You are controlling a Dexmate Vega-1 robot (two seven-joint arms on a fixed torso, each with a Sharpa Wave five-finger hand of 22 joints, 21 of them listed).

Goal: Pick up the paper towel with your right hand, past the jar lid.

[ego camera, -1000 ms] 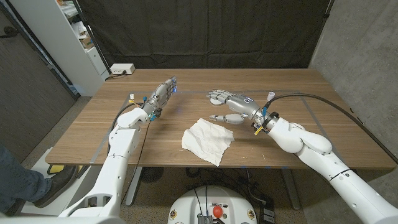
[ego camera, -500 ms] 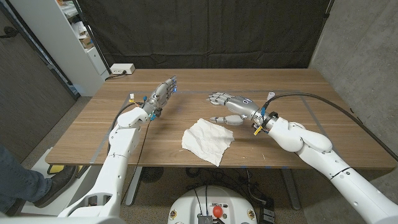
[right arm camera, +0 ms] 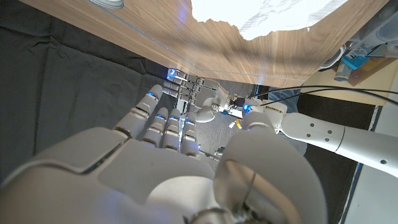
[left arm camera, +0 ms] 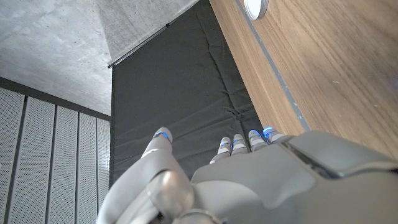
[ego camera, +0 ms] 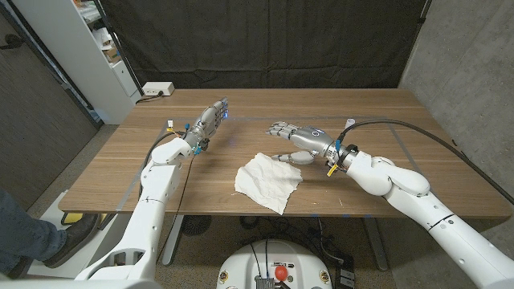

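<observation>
While our right hand [ego camera: 294, 141] hovers just beyond the far right corner of the paper towel [ego camera: 268, 181], its fingers are spread and it holds nothing. The towel lies crumpled on the table [ego camera: 401, 172], on the side nearest us, and every place below is given from it. Our left hand [ego camera: 209, 122] stands well off to the towel's far left, fingers stretched out together, also holding nothing.

We see two ways this could go wrong. If we close on a single raised wrinkle, we judge the thin sheet may slide across the wood or slip out between the fingers, since nothing pins it down. If we drop the palm too low, the fingertips could drag the towel toward the near edge of the table, where one corner already reaches close to the rim.

The jar lid is the second worry. From the head view we cannot make it out at all. The right wrist view shows a pale round object [right arm camera: 107, 3] at the table's rim beyond the towel [right arm camera: 273, 15], and the left wrist view shows a white disc [left arm camera: 255, 7] on the wood; we cannot tell whether either is the lid. The right wrist view also shows how near the towel's ragged edge lies to our spread fingers [right arm camera: 163, 118], which the head view flattens.
</observation>
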